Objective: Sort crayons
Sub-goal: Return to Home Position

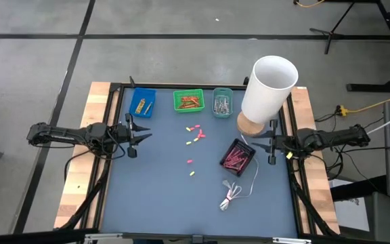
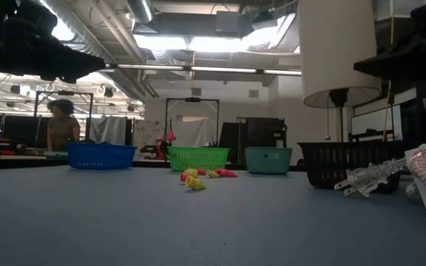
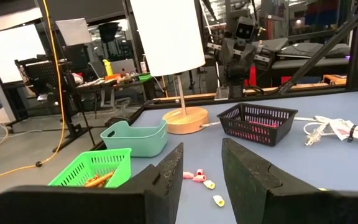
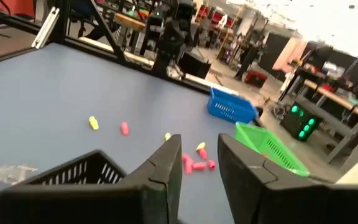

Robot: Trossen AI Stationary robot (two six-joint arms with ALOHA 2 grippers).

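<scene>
Several small pink and yellow crayons (image 1: pixel 195 133) lie loose on the blue table top; they also show in the low view (image 2: pixel 202 176). Two more (image 1: pixel 190 167) lie nearer the front. The black basket (image 1: pixel 237 157) holds pink crayons, the green tray (image 1: pixel 189 101) orange ones, the blue tray (image 1: pixel 141 103) yellow ones. My left gripper (image 1: pixel 143 133) is open and empty at the table's left edge. My right gripper (image 1: pixel 261 144) is open and empty at the right edge, beside the black basket (image 4: pixel 73 180).
A teal tray (image 1: pixel 223 102) stands at the back beside the green one. A lamp with a white shade (image 1: pixel 269 87) on a wooden base (image 1: pixel 250 125) stands at the back right. A coiled white cable with plug (image 1: pixel 232 195) lies at the front. A person (image 2: pixel 61 127) shows far behind the table.
</scene>
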